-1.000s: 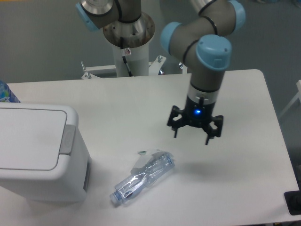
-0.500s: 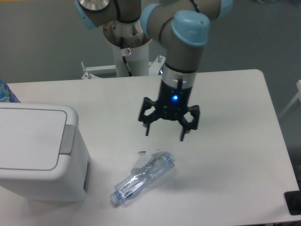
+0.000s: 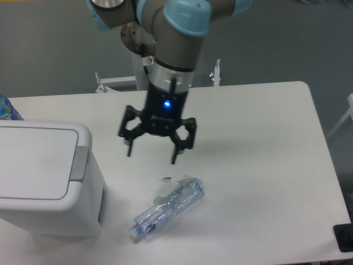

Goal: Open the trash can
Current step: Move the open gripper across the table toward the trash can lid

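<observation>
A white trash can (image 3: 47,182) with its lid down sits at lower left on the tabletop (image 3: 265,165), while the gripper (image 3: 151,155) hangs mid-frame, jaws spread wide and empty.

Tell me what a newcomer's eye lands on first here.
The black gripper, open with a blue light glowing above it, hangs over the middle of the table. At the left edge stands the big white trash can, lid shut; a crushed clear bottle lies just right of it.
</observation>
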Available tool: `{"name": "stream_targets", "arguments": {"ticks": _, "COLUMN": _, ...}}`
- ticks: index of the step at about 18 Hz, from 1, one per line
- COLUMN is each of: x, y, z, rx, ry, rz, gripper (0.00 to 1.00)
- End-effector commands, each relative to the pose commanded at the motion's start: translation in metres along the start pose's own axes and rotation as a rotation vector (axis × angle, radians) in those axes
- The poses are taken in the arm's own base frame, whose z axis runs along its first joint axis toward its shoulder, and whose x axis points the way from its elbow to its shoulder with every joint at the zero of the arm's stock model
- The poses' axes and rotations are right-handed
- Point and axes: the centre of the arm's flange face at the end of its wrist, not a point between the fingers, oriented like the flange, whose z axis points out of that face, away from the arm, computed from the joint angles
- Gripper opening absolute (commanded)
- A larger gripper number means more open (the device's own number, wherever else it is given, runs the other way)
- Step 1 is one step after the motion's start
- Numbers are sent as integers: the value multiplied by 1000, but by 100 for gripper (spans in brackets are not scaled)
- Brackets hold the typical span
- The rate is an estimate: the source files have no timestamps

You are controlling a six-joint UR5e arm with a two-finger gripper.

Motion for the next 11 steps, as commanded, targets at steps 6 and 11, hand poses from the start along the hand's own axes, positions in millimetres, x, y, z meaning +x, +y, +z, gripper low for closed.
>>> {"name": "stream_targets", "arguments": {"ticks": 6, "x": 20, "y": -9, "z": 0, "rx": 15, "ry": 14, "rz": 18, "gripper": 100}}
{"name": "stream_targets", "arguments": {"ticks": 11, "x": 26, "y": -9, "z": 22, "rx": 8, "ry": 25, "rz": 17, "gripper": 100}}
